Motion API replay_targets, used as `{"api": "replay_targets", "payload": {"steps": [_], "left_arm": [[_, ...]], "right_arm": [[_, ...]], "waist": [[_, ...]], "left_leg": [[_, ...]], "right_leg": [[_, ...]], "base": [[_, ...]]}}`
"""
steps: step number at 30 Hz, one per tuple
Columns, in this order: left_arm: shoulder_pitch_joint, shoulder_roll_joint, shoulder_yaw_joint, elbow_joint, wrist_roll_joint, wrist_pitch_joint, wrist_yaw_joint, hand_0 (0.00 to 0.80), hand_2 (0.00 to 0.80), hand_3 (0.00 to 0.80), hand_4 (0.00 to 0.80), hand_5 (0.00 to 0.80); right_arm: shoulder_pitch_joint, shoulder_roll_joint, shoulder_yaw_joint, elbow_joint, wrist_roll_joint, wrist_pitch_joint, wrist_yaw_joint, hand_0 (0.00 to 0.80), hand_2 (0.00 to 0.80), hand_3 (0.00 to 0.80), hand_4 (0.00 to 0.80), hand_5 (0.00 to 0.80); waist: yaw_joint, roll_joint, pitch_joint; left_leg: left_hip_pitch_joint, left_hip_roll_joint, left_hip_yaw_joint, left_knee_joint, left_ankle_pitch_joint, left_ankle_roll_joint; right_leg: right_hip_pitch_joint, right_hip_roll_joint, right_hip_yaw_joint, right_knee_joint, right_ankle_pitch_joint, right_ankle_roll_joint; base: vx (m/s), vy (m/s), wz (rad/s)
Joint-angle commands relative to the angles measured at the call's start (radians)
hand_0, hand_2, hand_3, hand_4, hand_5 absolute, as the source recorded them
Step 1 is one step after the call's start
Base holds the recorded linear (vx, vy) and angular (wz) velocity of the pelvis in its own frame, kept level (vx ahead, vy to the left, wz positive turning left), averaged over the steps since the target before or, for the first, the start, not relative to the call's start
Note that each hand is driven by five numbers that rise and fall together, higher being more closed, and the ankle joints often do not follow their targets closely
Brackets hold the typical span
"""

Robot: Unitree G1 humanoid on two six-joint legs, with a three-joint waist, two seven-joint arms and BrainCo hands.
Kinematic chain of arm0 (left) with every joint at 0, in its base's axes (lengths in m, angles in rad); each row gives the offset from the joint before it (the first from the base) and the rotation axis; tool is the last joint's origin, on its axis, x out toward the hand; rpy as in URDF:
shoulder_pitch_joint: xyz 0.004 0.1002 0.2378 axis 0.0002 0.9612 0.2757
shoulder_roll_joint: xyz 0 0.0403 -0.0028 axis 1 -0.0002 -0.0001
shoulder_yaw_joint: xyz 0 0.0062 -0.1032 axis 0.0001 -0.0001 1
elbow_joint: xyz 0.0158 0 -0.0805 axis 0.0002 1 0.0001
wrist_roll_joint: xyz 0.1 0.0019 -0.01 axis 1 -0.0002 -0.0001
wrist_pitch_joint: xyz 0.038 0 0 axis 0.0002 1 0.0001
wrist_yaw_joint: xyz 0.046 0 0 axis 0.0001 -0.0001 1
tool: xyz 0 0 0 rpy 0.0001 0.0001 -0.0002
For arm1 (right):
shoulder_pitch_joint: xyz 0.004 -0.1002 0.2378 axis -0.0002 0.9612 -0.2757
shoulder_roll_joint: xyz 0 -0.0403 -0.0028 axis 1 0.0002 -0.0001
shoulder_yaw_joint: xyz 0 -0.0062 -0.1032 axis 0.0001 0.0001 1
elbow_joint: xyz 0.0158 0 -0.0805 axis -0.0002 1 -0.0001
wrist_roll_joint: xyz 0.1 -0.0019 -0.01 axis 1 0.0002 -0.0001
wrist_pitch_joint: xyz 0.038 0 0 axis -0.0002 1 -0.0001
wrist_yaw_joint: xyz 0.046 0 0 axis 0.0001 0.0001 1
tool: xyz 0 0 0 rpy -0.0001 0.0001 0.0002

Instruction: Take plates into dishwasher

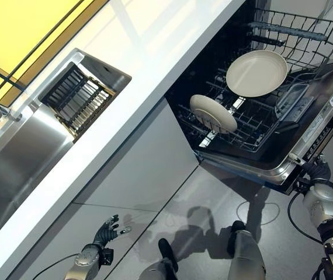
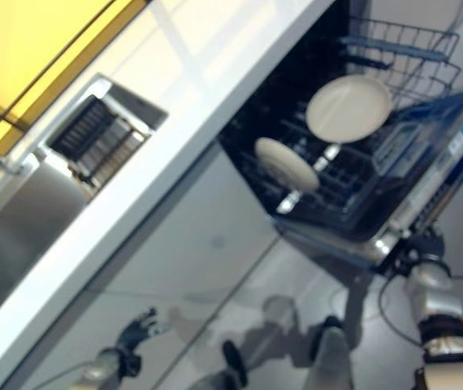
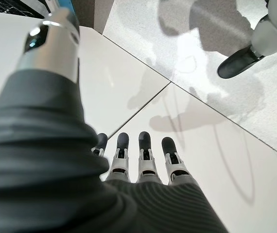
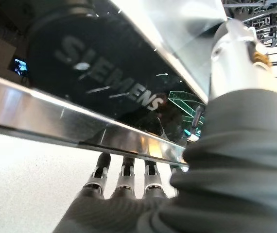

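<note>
While the left hand [image 1: 107,231] hangs idle near the floor with fingers straight and apart, the right hand [image 1: 319,171] reaches under the open stainless dishwasher door's [image 1: 307,134] edge, straight fingers against it. Farther in, two round cream plates [image 1: 256,73] (stiff, slippery, breakable; best gripped by the rim) stand in the dark wire lower rack [image 1: 254,125].

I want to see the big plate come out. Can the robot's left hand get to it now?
Probably not. The left hand hangs low by the cabinet front, far from the big plate in the dishwasher rack.
</note>
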Motion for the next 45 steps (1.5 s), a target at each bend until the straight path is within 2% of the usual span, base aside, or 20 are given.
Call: {"api": "replay_targets", "payload": {"steps": [1, 17, 18, 19, 20, 21, 23, 37, 45], "left_arm": [[-0.026, 0.009, -0.03, -0.058, 0.039, -0.003, 0.001, 0.0, 0.0, 0.0, 0.0, 0.0], [-0.011, -0.017, -0.037, -0.034, 0.074, 0.012, -0.016, 0.0, 0.0, 0.0, 0.0, 0.0], [-0.009, -0.02, -0.038, -0.033, 0.076, 0.011, -0.014, 0.0, 0.0, 0.0, 0.0, 0.0], [-0.009, -0.022, -0.037, -0.032, 0.078, 0.012, -0.014, 0.0, 0.0, 0.0, 0.0, 0.0], [-0.008, -0.023, -0.038, -0.03, 0.079, 0.013, -0.014, 0.0, 0.0, 0.0, 0.0, 0.0], [-0.007, -0.026, -0.037, -0.027, 0.08, 0.014, -0.014, 0.0, 0.0, 0.0, 0.0, 0.0], [-0.005, -0.026, -0.035, -0.025, 0.083, 0.016, -0.015, 0.0, 0.0, 0.0, 0.0, 0.0], [0.022, -0.006, -0.002, 0.014, 0.135, 0.063, -0.01, 0.0, 0.0, 0.0, 0.0, 0.0], [0.041, 0.005, 0.016, 0.022, 0.145, 0.071, -0.01, 0.0, 0.0, 0.0, 0.0, 0.0]], "right_arm": [[-0.181, 0.102, 0.174, -0.247, -0.082, -0.044, 0.156, 0.0, 0.0, 0.0, 0.0, 0.0], [-0.156, 0.11, 0.179, -0.298, -0.105, -0.025, 0.17, 0.0, 0.0, 0.0, 0.0, 0.0], [-0.154, 0.111, 0.18, -0.304, -0.108, -0.022, 0.173, 0.0, 0.0, 0.0, 0.0, 0.0], [-0.152, 0.113, 0.181, -0.307, -0.114, -0.02, 0.173, 0.0, 0.0, 0.0, 0.0, 0.0], [-0.15, 0.112, 0.182, -0.306, -0.116, -0.019, 0.174, 0.0, 0.0, 0.0, 0.0, 0.0], [-0.15, 0.114, 0.186, -0.306, -0.118, -0.019, 0.18, 0.0, 0.0, 0.0, 0.0, 0.0], [-0.147, 0.116, 0.188, -0.306, -0.122, -0.017, 0.181, 0.0, 0.0, 0.0, 0.0, 0.0], [-0.104, 0.162, 0.204, -0.326, -0.131, -0.026, 0.218, 0.0, 0.0, 0.0, 0.0, 0.0], [-0.077, 0.187, 0.212, -0.36, -0.133, -0.022, 0.237, 0.0, 0.0, 0.0, 0.0, 0.0]], "waist": [[0.041, 0.02, 0.056], [0.051, -0.003, 0.017], [0.053, 0.003, 0.019], [0.054, 0.0, 0.017], [0.053, -0.008, 0.012], [0.058, -0.007, 0.012], [0.064, -0.013, 0.006], [0.108, -0.096, -0.033], [0.136, -0.14, -0.059]], "left_leg": [[-0.129, -0.017, -0.021, -0.013, 0.1, -0.003], [-0.072, -0.043, -0.028, -0.01, 0.069, 0.009], [-0.077, -0.034, -0.013, -0.011, 0.085, 0.025], [-0.075, -0.035, -0.015, -0.01, 0.083, 0.026], [-0.066, -0.045, -0.031, -0.01, 0.065, 0.012], [-0.071, -0.038, -0.019, -0.01, 0.08, 0.028], [-0.067, -0.04, -0.023, -0.009, 0.075, 0.03], [-0.034, -0.04, -0.048, -0.012, 0.054, 0.038], [-0.031, -0.036, -0.069, 0.004, 0.044, 0.041]], "right_leg": [[0.178, -0.024, -0.022, -0.041, -0.08, 0.077], [0.281, -0.059, -0.032, -0.177, 0.001, 0.12], [0.281, -0.054, -0.047, -0.194, 0.034, 0.112], [0.286, -0.055, -0.046, -0.202, 0.039, 0.114], [0.295, -0.059, -0.032, -0.2, 0.017, 0.125], [0.299, -0.057, -0.048, -0.219, 0.049, 0.118], [0.31, -0.056, -0.052, -0.237, 0.059, 0.122], [0.411, -0.047, -0.093, -0.358, 0.127, 0.15], [0.473, -0.039, -0.105, -0.403, 0.144, 0.159]], "base": [[0.054, 0.059, 0.04], [0.073, 0.058, 0.04], [0.01, 0.08, 0.09], [0.054, 0.042, 0.09], [0.079, 0.049, 0.06], [0.083, 0.038, 0.05], [0.047, 0.038, 0.05], [0.097, -0.012, 0.06], [0.129, -0.03, 0.12]]}}
